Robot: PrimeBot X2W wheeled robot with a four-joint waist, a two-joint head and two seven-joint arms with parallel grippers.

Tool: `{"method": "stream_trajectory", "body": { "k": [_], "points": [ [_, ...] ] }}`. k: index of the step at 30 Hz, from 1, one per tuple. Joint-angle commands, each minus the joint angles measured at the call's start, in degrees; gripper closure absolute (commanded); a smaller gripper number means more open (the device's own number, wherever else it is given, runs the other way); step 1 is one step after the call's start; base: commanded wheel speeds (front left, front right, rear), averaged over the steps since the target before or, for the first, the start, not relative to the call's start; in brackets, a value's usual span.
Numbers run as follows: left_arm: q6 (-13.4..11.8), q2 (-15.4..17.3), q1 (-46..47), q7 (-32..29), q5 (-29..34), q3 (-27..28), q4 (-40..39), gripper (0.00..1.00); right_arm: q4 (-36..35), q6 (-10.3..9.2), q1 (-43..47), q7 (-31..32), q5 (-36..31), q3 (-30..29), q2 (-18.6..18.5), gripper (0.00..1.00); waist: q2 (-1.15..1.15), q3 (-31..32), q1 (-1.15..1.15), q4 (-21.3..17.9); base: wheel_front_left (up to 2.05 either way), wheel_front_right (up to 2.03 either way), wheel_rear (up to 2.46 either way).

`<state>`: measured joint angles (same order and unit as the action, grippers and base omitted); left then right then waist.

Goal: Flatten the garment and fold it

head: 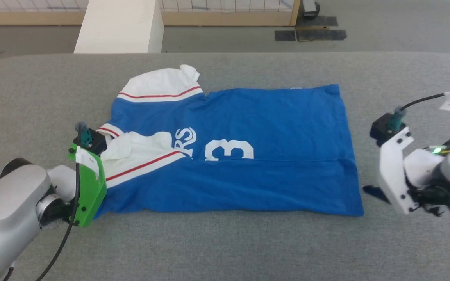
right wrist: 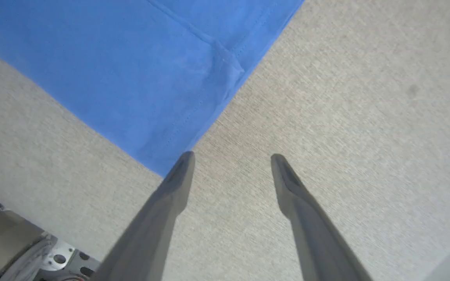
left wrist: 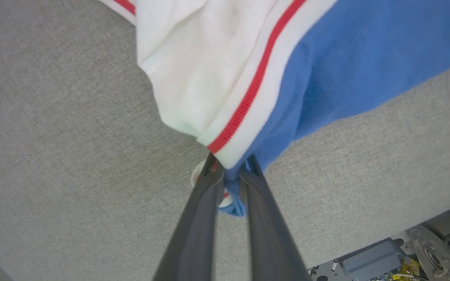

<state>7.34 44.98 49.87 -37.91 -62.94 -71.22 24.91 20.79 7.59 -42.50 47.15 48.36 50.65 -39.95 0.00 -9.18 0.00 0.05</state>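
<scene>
Left wrist view: left hand (left wrist: pixel 231 168) is pinched shut on the shirt (left wrist: pixel 326 70) at its near left corner, probably to pull the cloth taut. Shirt lies spread across the bench (head: pixel 225 242), far sleeve sticking out at the back left. Right hand (right wrist: pixel 233 157) gapes wide, set low just beside the near right corner, seemingly placed to take that corner next
</scene>
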Motion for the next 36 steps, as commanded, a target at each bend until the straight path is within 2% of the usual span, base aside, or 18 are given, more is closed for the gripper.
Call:
{"method": "stream_trajectory", "body": {
  "k": [1,5,9,15,16,17,18,27,36],
  "points": [
    [0.14,-0.42,1.27,0.63,0.14,-0.20,-0.10,1.00,2.02,-0.10,-0.24,0.50,1.04,0.22,2.00,0.00,0.00,-0.88,0.00,0.71,0.00,0.00,0.00],
    [0.14,-1.12,1.98,1.62,0.26,-0.56,0.15,1.00,6.94,-0.10,1.19,-0.18,2.06,0.77,5.64,0.00,0.00,-2.14,0.00,1.55,0.00,0.00,0.00],
    [0.14,-1.54,2.76,2.31,0.38,-0.90,0.52,1.00,10.59,-0.10,3.03,-1.10,2.48,1.96,7.58,0.00,0.00,-3.18,0.00,2.21,0.00,0.00,0.00],
    [0.14,-1.44,3.19,3.34,0.06,-1.28,1.40,1.00,11.26,-0.10,3.68,-2.92,3.26,4.05,8.05,0.00,0.00,-4.07,0.00,2.06,0.00,0.00,0.00],
    [0.14,-1.51,3.19,3.50,-0.01,-1.32,1.57,1.00,11.04,-0.10,3.46,-3.29,3.32,4.31,7.80,0.39,0.00,-4.10,0.00,2.00,0.00,0.00,0.00],
    [0.14,-1.60,3.15,3.75,-0.15,-1.37,1.75,1.00,10.81,-0.10,3.16,-3.82,3.46,4.49,7.47,0.84,0.00,-4.08,0.00,1.91,0.00,0.00,0.00],
    [0.14,-1.64,3.11,3.94,-0.26,-1.41,1.88,1.00,10.59,-0.10,2.93,-4.28,3.66,4.58,7.22,1.00,0.00,-4.02,0.00,1.83,0.00,0.00,0.00],
    [0.14,-1.48,1.49,5.75,-1.92,-1.71,3.05,1.00,6.23,-0.10,2.36,-10.24,6.50,5.36,3.40,1.00,0.00,-0.42,0.00,1.16,0.00,0.00,0.00],
    [0.14,2.90,-3.46,7.24,-2.60,-1.98,-3.07,1.00,-1.68,-0.10,4.32,-15.26,8.55,5.55,-3.77,1.00,0.00,4.98,0.00,0.76,0.00,0.00,0.00]
  ]
}}
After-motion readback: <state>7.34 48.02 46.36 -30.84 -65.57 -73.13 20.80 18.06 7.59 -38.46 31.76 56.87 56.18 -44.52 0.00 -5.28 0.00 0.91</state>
